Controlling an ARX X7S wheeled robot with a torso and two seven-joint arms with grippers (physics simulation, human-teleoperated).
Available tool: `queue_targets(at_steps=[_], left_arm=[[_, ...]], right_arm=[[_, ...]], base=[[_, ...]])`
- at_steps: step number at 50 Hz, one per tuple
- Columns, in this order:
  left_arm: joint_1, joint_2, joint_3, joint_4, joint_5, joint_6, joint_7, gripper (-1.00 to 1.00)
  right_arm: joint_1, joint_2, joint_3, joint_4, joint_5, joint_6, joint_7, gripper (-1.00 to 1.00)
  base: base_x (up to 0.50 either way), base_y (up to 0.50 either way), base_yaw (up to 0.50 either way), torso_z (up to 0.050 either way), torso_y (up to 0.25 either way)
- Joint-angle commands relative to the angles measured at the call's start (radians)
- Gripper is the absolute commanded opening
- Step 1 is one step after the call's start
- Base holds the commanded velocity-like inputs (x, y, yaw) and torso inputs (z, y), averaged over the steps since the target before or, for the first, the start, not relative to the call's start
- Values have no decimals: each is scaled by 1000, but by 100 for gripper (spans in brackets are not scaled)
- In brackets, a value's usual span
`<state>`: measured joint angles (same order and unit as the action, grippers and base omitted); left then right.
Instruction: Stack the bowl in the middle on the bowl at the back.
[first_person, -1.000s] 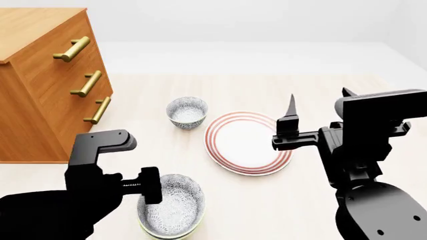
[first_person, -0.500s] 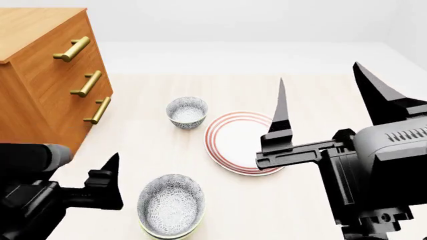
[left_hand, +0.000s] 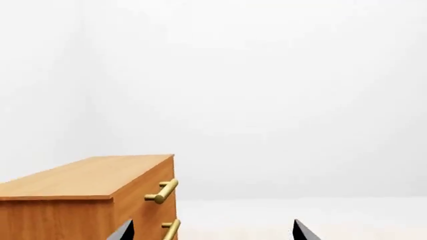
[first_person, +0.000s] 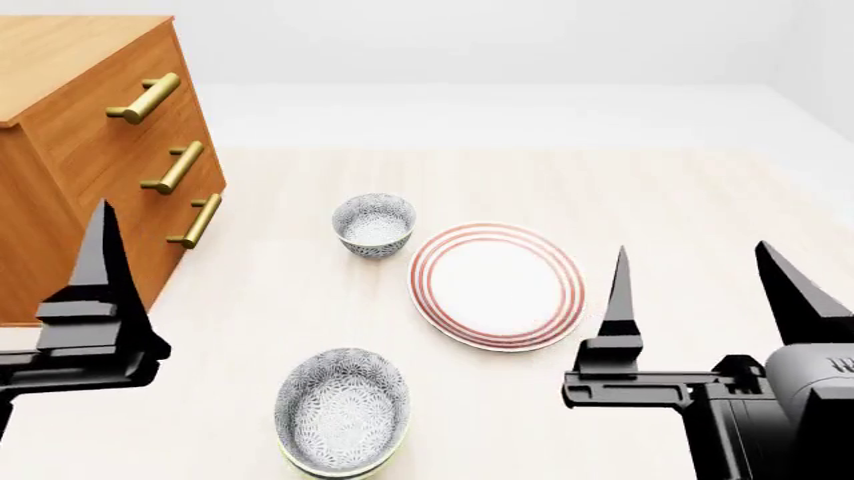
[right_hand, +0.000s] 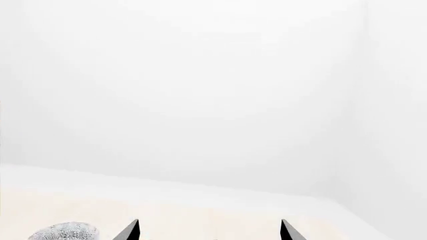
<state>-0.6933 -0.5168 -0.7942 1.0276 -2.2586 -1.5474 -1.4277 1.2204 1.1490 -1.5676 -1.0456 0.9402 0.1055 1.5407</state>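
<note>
Both your hands, left hand (first_person: 100, 300) and right hand (first_person: 707, 300), are spread and empty (fingers pointing up), clear of the nearest bowl (first_person: 340, 410).

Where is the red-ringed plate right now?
In the head view the red-ringed plate lies flat on the table, right of centre, just right of the far speckled bowl and beyond the near bowl.

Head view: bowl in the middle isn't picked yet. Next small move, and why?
Probably tilt the left gripper down and bring it over the near rim of the bowl in the middle. Both grippers are open, empty and pointing up, off the table; the left sits nearer that bowl than the right gripper, and the bowl at the back is empty.
</note>
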Motion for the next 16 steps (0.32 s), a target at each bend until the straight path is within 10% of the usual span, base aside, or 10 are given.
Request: queue_targets(at_steps=[1, 16], left_arm=[[-60, 23, -68, 20, -156, -23, -132, 100], [37, -56, -373, 20, -463, -23, -143, 100]], right_arm=[[96, 65, -149, -1, -32, -81, 30, 100], [435, 136, -579, -2, -140, -228, 30, 100]], base=[[0, 0, 0, 0, 0], [0, 0, 0, 0, 0]])
